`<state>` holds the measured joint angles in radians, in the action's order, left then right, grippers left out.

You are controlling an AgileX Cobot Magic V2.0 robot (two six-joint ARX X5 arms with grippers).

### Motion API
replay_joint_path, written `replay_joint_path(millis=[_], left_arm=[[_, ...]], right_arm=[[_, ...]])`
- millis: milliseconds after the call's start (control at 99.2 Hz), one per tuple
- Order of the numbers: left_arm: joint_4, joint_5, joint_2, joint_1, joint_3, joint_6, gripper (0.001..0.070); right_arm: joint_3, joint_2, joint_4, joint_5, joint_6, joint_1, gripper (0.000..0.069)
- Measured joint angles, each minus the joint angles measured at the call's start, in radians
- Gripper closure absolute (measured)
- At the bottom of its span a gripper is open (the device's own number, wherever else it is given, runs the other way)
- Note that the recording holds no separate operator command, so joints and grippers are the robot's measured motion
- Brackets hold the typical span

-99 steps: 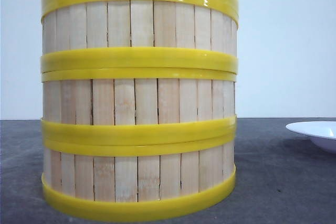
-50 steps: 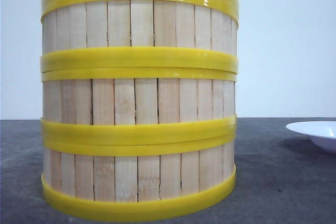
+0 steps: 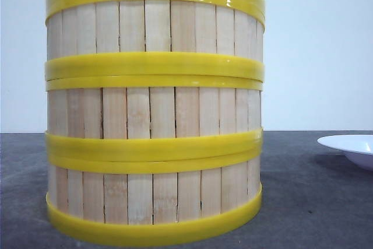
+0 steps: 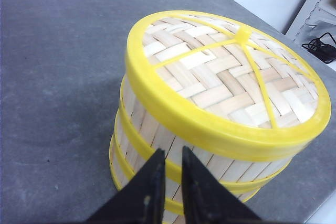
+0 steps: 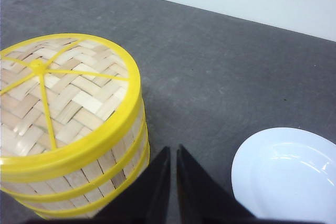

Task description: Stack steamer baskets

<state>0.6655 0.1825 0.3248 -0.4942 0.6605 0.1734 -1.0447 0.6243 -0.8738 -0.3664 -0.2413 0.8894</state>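
Baskets (image 3: 154,109) sitting stacked and lidded, plate (image 5: 286,174) beside; left gripper (image 4: 169,163) and right gripper (image 5: 173,158) hanging nearly closed, empty; worth checking rims are seating flush.

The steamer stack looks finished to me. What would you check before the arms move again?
1. Three baskets stacked in one column: ok, rims line up in the front view.
2. Lid on top: ok, it sits flat on the top rim.
3. Left gripper free of load: ok, nearly shut with nothing between its fingers, beside the stack's wall.
4. Right gripper free of load: ok, nearly shut and empty, over the table between stack and plate.
5. Left gripper touching the stack: cannot tell.
6. Plate away from the stack: ok, a gap shows.
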Motion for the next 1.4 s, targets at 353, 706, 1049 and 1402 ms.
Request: replay_joint_path(millis=[353,706,1049,1402], left_arm=[[0.000,0.000,0.000,0.000,0.000,0.000,0.0679],[0.000,-0.014,0.000,0.011,0.000,-0.075,0.0679],[-0.142,-0.208,-0.103,0.257,-0.136,-0.136,0.0679],[-0.336,-0.256,-0.275,0.434,-0.470,-0.137,0.0679]], right_arm=[[0.000,0.000,0.000,0.000,0.000,0.000,0.0674],[0.000,0.000,0.000,0.000,0.000,0.000,0.0674],[0.000,0.000,0.001,0.000,0.000,0.000,0.0674],[0.000,0.000,0.001,0.000,0.000,0.000,0.0674]])
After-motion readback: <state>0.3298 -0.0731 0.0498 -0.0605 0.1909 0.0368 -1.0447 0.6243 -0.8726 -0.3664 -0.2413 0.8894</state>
